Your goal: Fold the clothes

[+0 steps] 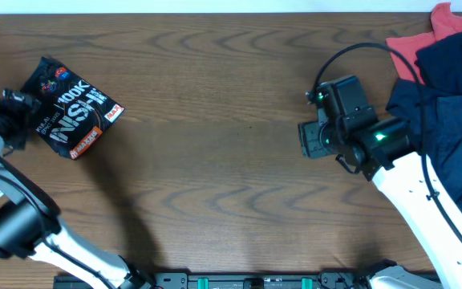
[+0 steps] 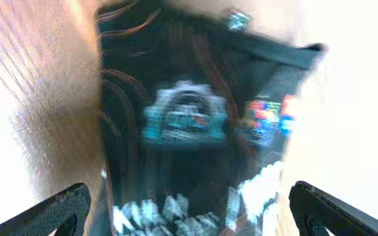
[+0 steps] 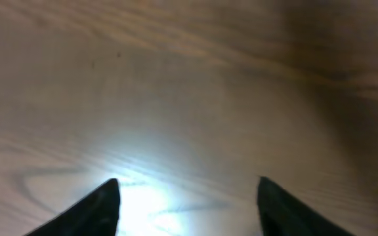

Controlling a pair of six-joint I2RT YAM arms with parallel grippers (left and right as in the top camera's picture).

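Folded black T-shirt point(image 1: 72, 108) at far left of bench point(image 1: 231, 160), lettering up, long axis skewed from far-left toward near-right. Left jaws wide apart at its edge, gripping nothing. Right jaws parted over bare wood, empty.

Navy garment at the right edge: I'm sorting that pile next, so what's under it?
A coral-red garment shows from under the navy garment along its upper left edge. How far it runs beneath, and anything else below, is covered.
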